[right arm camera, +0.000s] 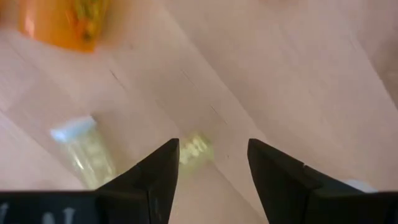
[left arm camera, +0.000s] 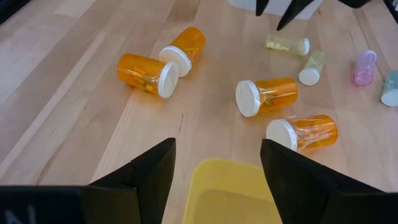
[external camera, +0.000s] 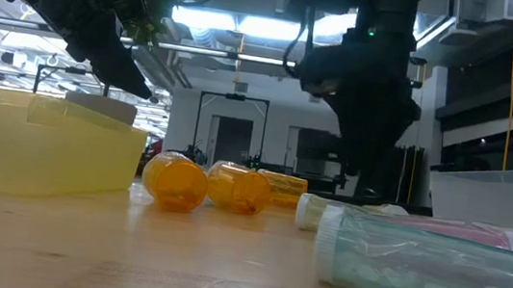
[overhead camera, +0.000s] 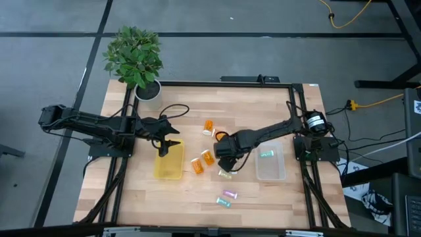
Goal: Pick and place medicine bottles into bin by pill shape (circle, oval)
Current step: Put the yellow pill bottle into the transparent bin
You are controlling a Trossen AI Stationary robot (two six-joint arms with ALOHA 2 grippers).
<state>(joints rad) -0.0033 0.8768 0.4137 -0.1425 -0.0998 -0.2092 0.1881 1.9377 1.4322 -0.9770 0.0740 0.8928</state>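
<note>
- The left gripper (overhead camera: 168,143) hangs over the far end of the yellow bin (overhead camera: 169,161), its fingers spread wide and holding nothing; that arm looks to be waiting.
- Four orange bottles lie on the surface between the two bins: two near the middle (overhead camera: 208,126) and two just right of the yellow bin (overhead camera: 202,160).
- The right gripper (overhead camera: 225,162) is low over two small yellowish vials (right arm camera: 87,155), fingers parted and empty, with one vial (right arm camera: 194,148) showing between them.
- Judged step: reaching for a yellowish vial. Next, the gripper needs to drop squarely over it, close across its body, then carry it to the bin matching its pill shape.
- A purple vial (overhead camera: 229,194) and a green vial (overhead camera: 224,202) lie nearer the front edge.
- The clear bin (overhead camera: 271,164) at the right already holds one green vial (overhead camera: 266,154).
</note>
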